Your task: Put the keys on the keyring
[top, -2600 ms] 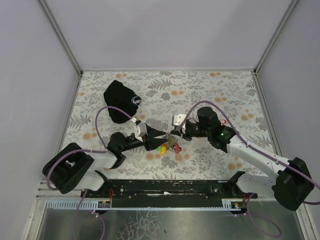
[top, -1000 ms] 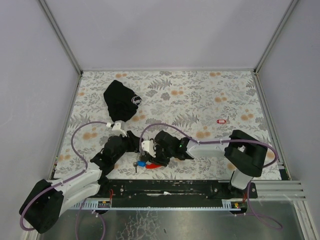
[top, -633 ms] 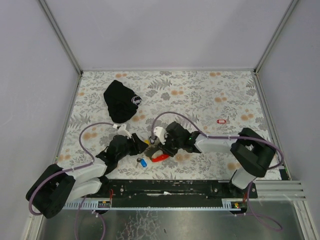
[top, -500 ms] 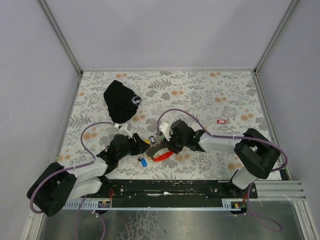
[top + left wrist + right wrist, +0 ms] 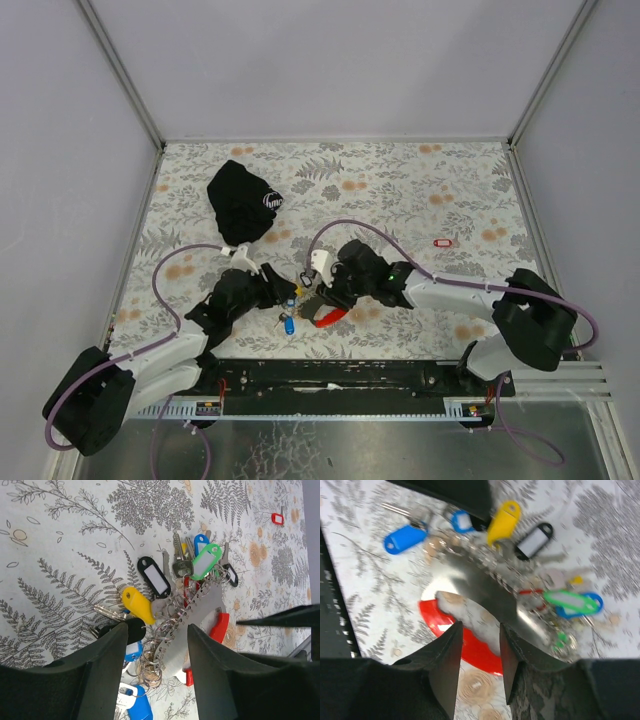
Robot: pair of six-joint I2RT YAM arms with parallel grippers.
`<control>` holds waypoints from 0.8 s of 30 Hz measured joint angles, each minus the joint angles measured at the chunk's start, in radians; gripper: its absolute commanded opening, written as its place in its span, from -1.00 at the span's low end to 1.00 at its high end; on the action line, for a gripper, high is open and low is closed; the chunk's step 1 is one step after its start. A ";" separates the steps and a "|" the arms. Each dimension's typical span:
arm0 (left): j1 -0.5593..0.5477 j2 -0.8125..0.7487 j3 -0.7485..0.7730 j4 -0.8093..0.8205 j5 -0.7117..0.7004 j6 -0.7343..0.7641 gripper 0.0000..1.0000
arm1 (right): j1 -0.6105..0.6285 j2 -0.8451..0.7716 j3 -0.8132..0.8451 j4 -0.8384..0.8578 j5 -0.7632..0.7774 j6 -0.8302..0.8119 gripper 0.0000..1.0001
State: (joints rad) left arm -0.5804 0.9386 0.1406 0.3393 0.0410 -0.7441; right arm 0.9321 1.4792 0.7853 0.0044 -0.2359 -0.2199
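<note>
Two pairs of fingers meet over the bunch of small metal keys with oblong coloured plastic tags [image 5: 175, 580], near the front edge of the fern-patterned desk [image 5: 420, 190]. The left arm's fingers [image 5: 105, 670] stand released, astride the steel rings [image 5: 152, 655]. The right arm's fingers [image 5: 445, 665] do not grasp the silver blade with red plastic handle [image 5: 485, 590]. Bare desk stretches behind, up to the black cloth pouch [image 5: 243, 200].
</note>
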 measured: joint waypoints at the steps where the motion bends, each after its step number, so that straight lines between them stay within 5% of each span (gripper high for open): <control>1: 0.000 -0.001 0.000 -0.006 0.000 -0.003 -0.04 | 0.018 0.009 0.008 0.009 -0.014 -0.005 -0.15; 24: -0.003 -0.058 -0.041 -0.136 0.052 -0.161 -0.14 | 0.155 0.242 0.087 0.198 -0.078 0.008 -0.65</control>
State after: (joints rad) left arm -0.5835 0.8803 0.0998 0.2031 0.0933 -0.9047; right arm 1.0870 1.7210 0.8726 0.2024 -0.3138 -0.2123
